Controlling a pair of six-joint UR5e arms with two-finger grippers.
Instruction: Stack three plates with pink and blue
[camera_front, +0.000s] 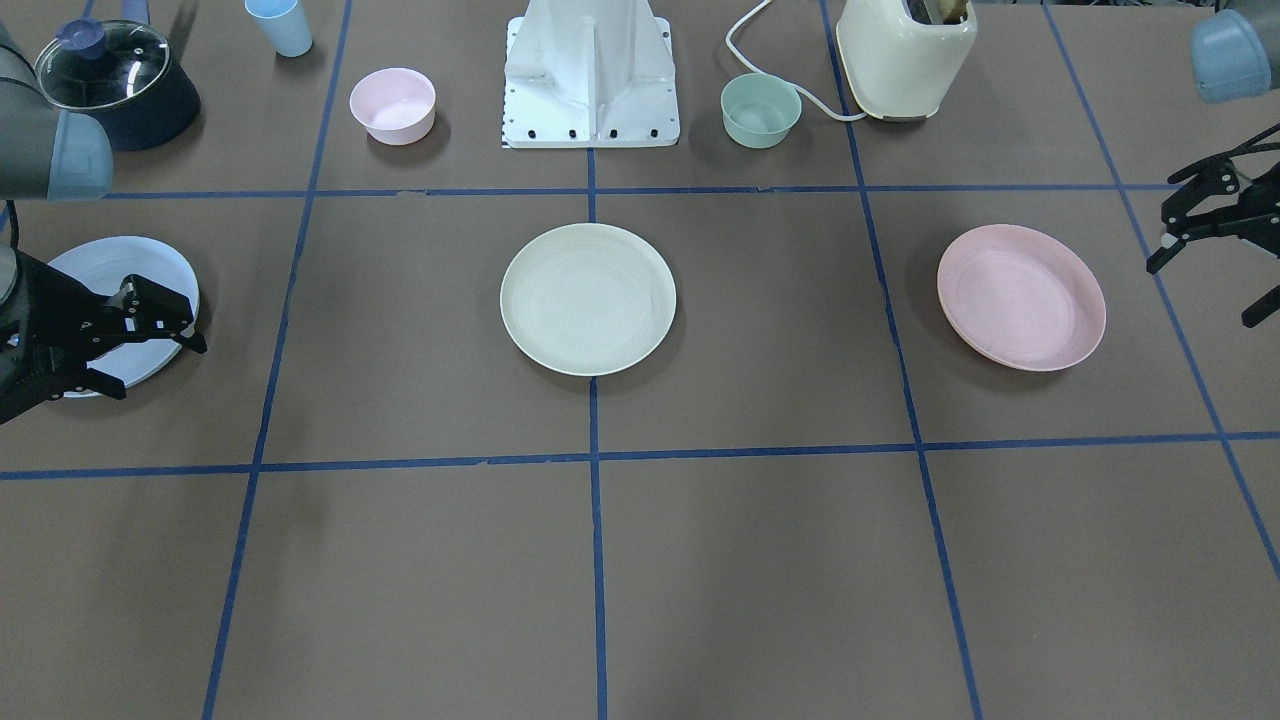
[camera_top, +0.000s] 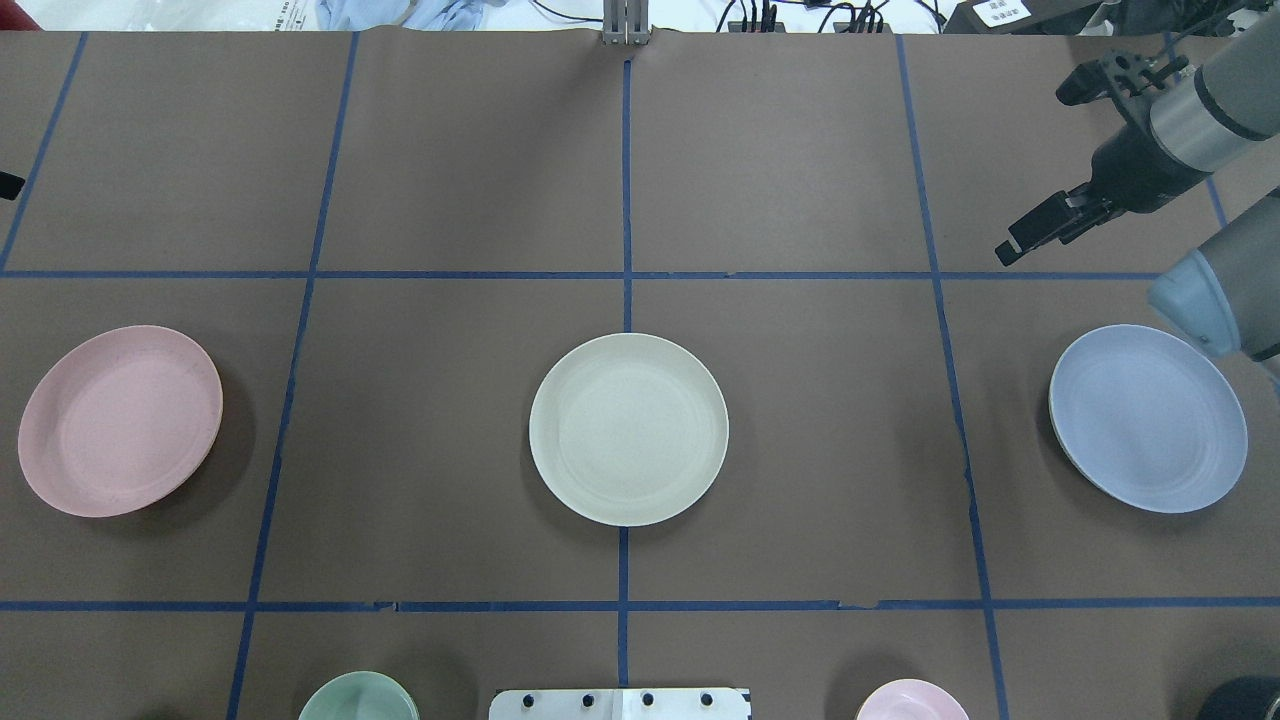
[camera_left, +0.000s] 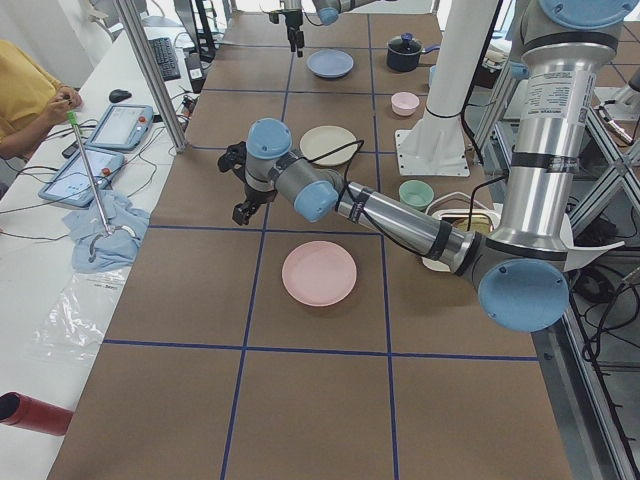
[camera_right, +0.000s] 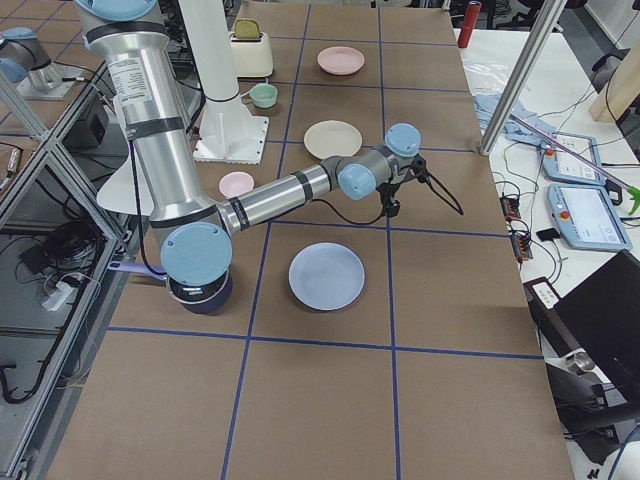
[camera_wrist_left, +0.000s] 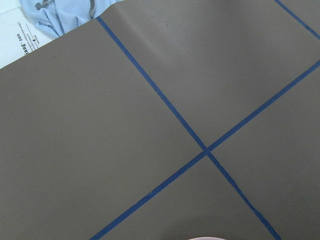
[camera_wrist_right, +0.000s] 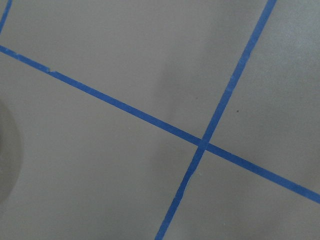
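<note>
Three plates lie apart in a row on the brown table. The cream-white plate (camera_top: 628, 428) is in the middle. The pale pink plate (camera_top: 120, 420) is on my left and the light blue plate (camera_top: 1148, 418) on my right. My right gripper (camera_top: 1050, 160) is open and empty, raised beyond the blue plate's far side; in the front-facing view my right gripper (camera_front: 160, 368) overlaps the blue plate (camera_front: 110, 275). My left gripper (camera_front: 1205, 290) is open and empty, held outside the pink plate (camera_front: 1020, 297). The wrist views show mostly bare table and tape lines.
Near the robot base (camera_front: 592, 75) stand a small pink bowl (camera_front: 392, 105), a mint-green bowl (camera_front: 760, 110), a cream toaster (camera_front: 905, 55), a lidded dark pot (camera_front: 110, 85) and a light blue cup (camera_front: 280, 25). Blue tape lines grid the table.
</note>
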